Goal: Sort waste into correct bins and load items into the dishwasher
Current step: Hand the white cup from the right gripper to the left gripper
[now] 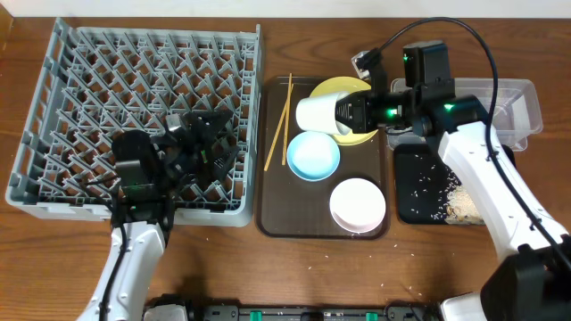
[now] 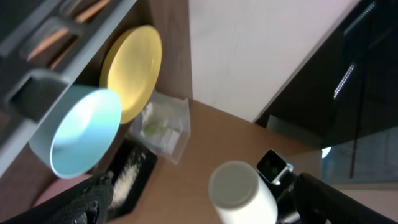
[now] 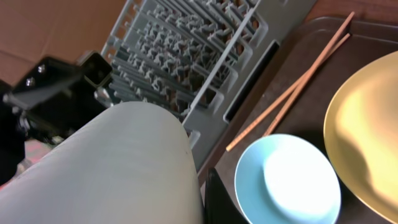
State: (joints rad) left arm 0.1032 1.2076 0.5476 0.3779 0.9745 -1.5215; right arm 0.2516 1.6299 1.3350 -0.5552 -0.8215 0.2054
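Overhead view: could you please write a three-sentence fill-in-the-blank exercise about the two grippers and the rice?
The right gripper is shut on the white ___.
The left gripper hangs open above the grey ___.
Loose rice lies in the black ___.
Missing words: cup; rack; tray.

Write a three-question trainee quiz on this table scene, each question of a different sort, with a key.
1. True or false: the left gripper hangs open over the grey dish rack.
2. Pick one. The wooden chopsticks lie: A) in the grey dish rack; B) on the brown serving tray; C) in the left gripper.
3. Fill the gap: the right gripper is shut on the ____.

Key: 1 true; 2 B; 3 white cup.
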